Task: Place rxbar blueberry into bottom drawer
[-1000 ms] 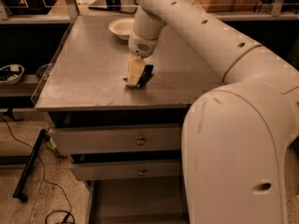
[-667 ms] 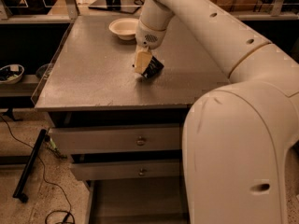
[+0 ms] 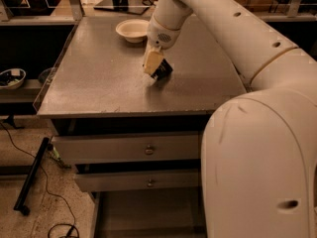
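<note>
My gripper [image 3: 154, 67] hangs over the middle of the grey tabletop [image 3: 99, 78], shut on the rxbar blueberry [image 3: 163, 70]. The bar is dark and tilted, and it sits just above the surface with a shadow under it. The bottom drawer [image 3: 143, 212] is pulled out below the two knobbed drawers. Its flat grey floor shows, and my arm hides its right part. My white arm [image 3: 237, 38] reaches in from the right.
A cream round bowl [image 3: 132, 29] stands at the back of the tabletop. Two shut drawers with round knobs [image 3: 149, 149] sit under the top. A black pole [image 3: 30, 176] and cables lie on the floor at the left. A side shelf holds a dish [image 3: 11, 77].
The gripper has moved a little back and to the right with the bar, lifting it off the tabletop. The bar is now more tilted.
</note>
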Available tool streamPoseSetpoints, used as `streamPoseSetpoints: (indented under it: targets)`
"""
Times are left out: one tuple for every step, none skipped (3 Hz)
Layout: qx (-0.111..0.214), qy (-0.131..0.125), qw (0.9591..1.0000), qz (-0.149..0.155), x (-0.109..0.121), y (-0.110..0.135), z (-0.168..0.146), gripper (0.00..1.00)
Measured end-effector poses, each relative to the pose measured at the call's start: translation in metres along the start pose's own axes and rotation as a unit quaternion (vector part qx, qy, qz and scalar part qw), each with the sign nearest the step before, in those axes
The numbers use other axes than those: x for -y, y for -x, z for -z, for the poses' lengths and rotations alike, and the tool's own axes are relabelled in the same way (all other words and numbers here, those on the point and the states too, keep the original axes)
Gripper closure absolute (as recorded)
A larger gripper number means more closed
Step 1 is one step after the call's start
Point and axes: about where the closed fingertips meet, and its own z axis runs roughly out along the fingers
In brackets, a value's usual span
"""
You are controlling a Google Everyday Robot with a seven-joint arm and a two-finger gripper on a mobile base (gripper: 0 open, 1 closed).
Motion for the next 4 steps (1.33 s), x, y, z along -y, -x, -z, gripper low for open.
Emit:
streamPoseSetpoints:
  targets:
    - [0.012,-0.036,0.9992,0.009,-0.001,0.003,0.046,1.0]
    - [0.018,-0.055,0.9982,0.014,-0.004,0.005,0.071,1.0]
    - [0.029,-0.063,0.9974,0.018,-0.005,0.007,0.091,1.0]
    - [0.034,-0.068,0.997,0.013,-0.004,0.004,0.092,1.0]
